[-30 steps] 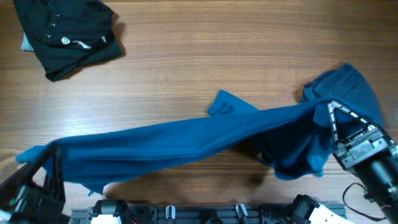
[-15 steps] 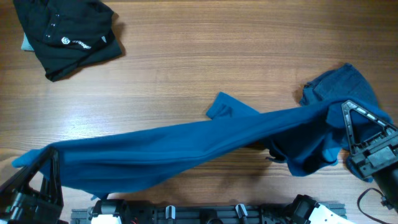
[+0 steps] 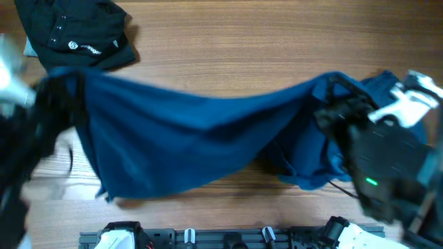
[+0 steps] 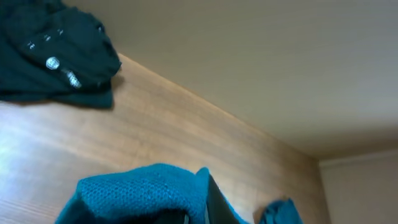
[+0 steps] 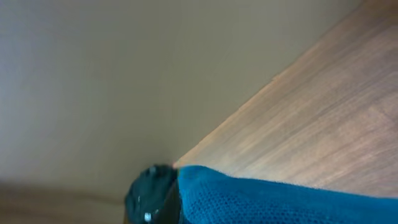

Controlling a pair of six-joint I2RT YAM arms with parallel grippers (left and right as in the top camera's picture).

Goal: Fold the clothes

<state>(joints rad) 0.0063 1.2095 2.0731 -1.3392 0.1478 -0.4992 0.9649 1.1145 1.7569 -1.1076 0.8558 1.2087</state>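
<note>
Mid-blue T-shirt (image 3: pixel 187 138) hangs stretched above the wooden table (image 3: pixel 228 62), one upper end clenched in the left gripper (image 3: pixel 67 81), the other in the right gripper (image 3: pixel 332 97). Fabric is soft fine knit, sagging in broad folds. A darker blue garment (image 3: pixel 381 84) lies crumpled just beside the right gripper.

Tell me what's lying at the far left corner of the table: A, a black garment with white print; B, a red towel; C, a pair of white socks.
A: a crumpled black garment with a small white logo lies there, beyond the raised blue shirt.
</note>
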